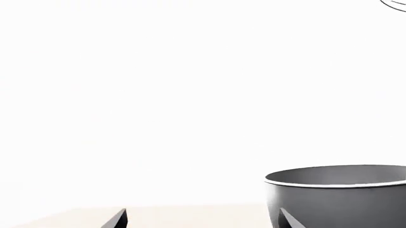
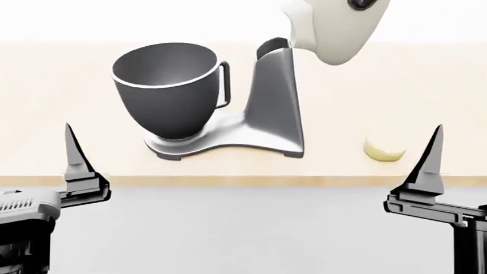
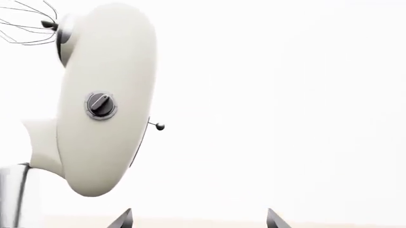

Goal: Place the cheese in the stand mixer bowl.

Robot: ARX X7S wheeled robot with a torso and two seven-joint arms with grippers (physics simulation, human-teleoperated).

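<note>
The cheese (image 2: 384,149) is a small pale yellow chunk on the wooden counter, right of the mixer. The stand mixer bowl (image 2: 167,91) is dark grey with a light rim and a loop handle, and it sits upright and empty on the mixer's base. It also shows in the left wrist view (image 1: 343,199). My left gripper (image 2: 72,151) is open at the counter's front edge, near-left of the bowl; its fingers (image 1: 117,219) stand wide apart and hold nothing. My right gripper (image 2: 434,154) is open and empty, just right of the cheese. The cheese is out of both wrist views.
The silver-grey mixer base and column (image 2: 270,108) stand between bowl and cheese. The cream-white mixer head (image 2: 335,28) is tilted up above them; it fills the left part of the right wrist view (image 3: 104,99) with its whisk (image 3: 25,26). The counter's front edge (image 2: 243,180) runs just before both grippers.
</note>
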